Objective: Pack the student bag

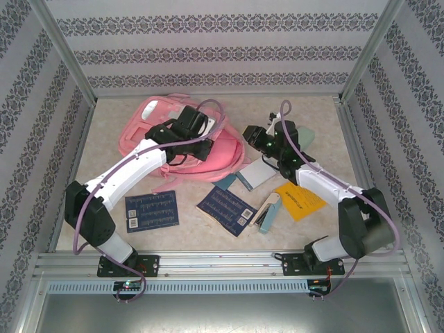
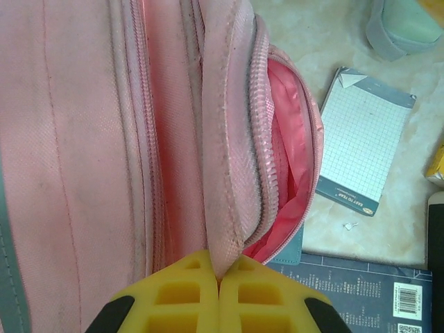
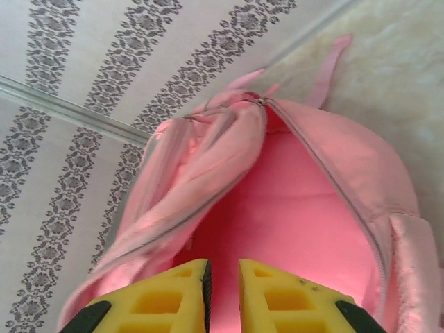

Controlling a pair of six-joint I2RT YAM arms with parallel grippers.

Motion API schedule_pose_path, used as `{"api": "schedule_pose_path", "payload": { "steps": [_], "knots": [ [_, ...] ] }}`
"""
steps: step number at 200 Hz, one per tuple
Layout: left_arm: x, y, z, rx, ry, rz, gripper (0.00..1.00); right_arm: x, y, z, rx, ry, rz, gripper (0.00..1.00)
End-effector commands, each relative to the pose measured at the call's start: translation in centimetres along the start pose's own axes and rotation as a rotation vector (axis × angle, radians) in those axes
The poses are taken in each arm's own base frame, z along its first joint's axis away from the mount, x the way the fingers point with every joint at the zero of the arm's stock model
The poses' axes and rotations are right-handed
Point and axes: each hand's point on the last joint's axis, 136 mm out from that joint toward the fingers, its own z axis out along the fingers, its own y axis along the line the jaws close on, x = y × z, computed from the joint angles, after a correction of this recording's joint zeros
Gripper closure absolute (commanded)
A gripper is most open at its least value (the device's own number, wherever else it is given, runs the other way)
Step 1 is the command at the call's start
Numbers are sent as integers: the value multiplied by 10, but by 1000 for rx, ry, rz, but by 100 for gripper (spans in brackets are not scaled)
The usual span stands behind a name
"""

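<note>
The student bag (image 1: pixel 149 139), a large pink backpack, lies at the back left of the table with its mouth facing right. My left gripper (image 1: pixel 201 144) is over the bag's right end. In the left wrist view that gripper (image 2: pixel 220 267) is shut on the pink fabric edge of the bag (image 2: pixel 69 139) beside the zipper, and the red lining shows in the gap. My right gripper (image 1: pixel 254 136) is just right of the bag's mouth. In the right wrist view its jaws (image 3: pixel 224 270) stand slightly apart with nothing between them, facing the bag's open pink interior (image 3: pixel 298 208).
Near the front lie two dark blue booklets (image 1: pixel 151 211) (image 1: pixel 226 209), a pale stapler (image 1: pixel 267 211) and a yellow pad (image 1: pixel 300 200). A white grid notepad (image 1: pixel 260 172) (image 2: pixel 364 149) lies under the right arm. A pale green item (image 2: pixel 406 24) sits beyond it. Patterned walls close three sides.
</note>
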Motion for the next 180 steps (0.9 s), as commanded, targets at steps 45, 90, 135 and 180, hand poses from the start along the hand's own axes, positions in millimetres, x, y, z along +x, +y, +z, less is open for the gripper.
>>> {"api": "schedule_pose_path", "payload": {
  "steps": [45, 90, 135, 180],
  "knots": [
    [-7, -11, -30, 79, -91, 56, 100, -4, 9, 46, -272, 108, 426, 40],
    [3, -11, -35, 81, -72, 98, 100, -22, 24, 75, -303, 102, 514, 27],
    [1, -10, -37, 74, -71, 109, 100, -17, 53, 102, -371, 154, 607, 30],
    [-10, 6, -45, -25, -94, 114, 99, 14, 62, 106, -330, 226, 639, 47]
  ]
}}
